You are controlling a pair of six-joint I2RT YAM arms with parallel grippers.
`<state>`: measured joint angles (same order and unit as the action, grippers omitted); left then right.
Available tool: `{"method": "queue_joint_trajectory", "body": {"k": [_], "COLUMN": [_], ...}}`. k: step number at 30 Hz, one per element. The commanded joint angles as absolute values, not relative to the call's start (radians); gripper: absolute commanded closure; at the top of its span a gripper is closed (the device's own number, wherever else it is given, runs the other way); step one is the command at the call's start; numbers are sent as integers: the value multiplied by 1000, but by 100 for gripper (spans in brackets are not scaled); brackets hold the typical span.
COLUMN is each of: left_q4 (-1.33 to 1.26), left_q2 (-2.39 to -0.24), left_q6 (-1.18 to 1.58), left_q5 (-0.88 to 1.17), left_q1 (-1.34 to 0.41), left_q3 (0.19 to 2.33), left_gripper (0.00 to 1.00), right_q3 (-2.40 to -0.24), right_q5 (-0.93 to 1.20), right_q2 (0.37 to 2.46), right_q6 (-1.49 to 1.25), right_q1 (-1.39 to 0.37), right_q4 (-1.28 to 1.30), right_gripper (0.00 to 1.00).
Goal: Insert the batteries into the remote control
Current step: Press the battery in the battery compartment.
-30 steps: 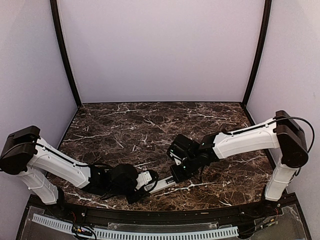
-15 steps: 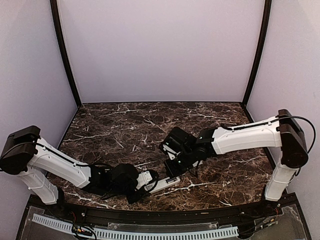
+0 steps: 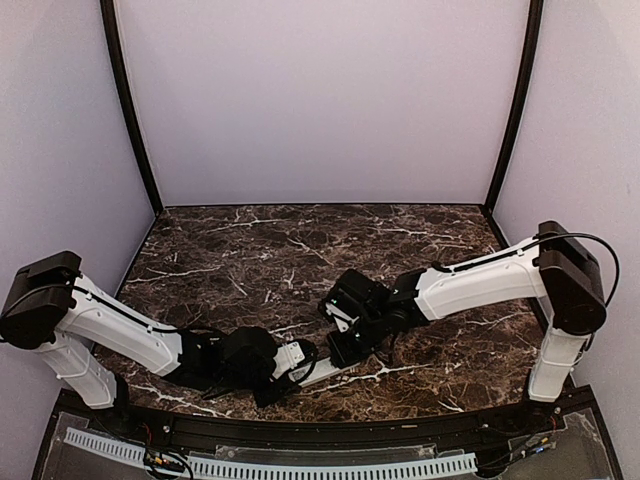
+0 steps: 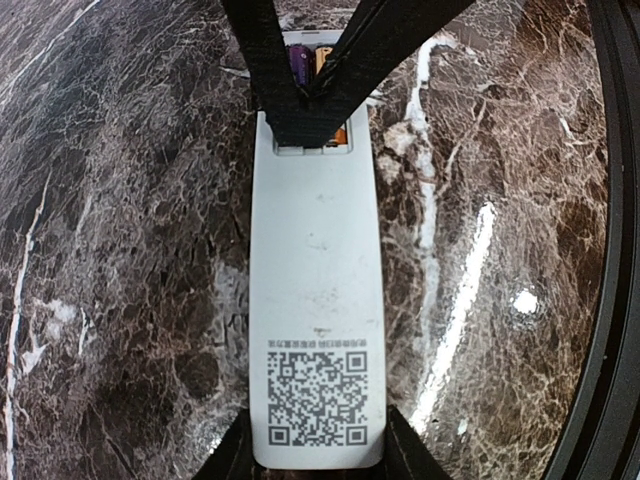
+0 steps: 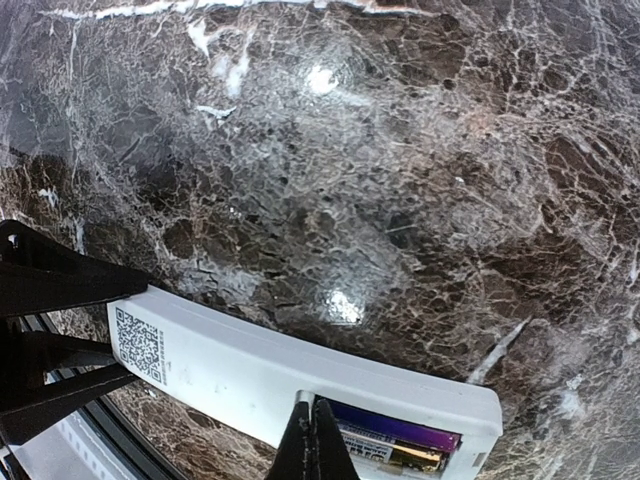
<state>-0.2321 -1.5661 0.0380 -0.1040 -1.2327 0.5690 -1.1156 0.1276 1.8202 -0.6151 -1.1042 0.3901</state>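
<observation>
Low over the marble table, both arms meet near its front edge, about mid-width. Left arm lies stretched out flat from its base toward the right, wrist almost on the surface. Right arm reaches in from the right, forearm sloping down and to the left, wrist tipped down.

Remote lies flat on the table, back face up, long axis roughly left-right along the front edge. QR label end points to the left arm; the opened end points to the right.

Left gripper clamps the label end, one finger on each long side. Right gripper has its fingers pinched together to a point, tips at the inner edge of the opened end.

Batteries, purplish, sit side by side inside that end, lengthwise with the remote
</observation>
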Motion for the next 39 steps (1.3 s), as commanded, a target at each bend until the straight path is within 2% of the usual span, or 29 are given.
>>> {"method": "queue_joint_trajectory", "body": {"k": [1,9,30,39], "left_q4": [-193,-192,-187,-182], "left_q2": [-1584,-1584,-1587,-1589], "left_q6": [29,29,27,22], "left_q5": [-106,-106,-105,-104], "left_q1": [-1232,-1232,-1232,-1232], "left_q3": [572,573,575,581], "left_gripper": [77,77,76,76], "right_q3": [-1113,-1217,-1074,-1138], "right_q5": [94,113,153,163], "right_q2": [1837,1769,1871,1834], "right_q6": [-614,-574,-622,-590], "right_q1": [-1106,-1105,-1074,-1073], "right_q4": [499,530,471,527], "right_gripper": [100,100,100,100]}}
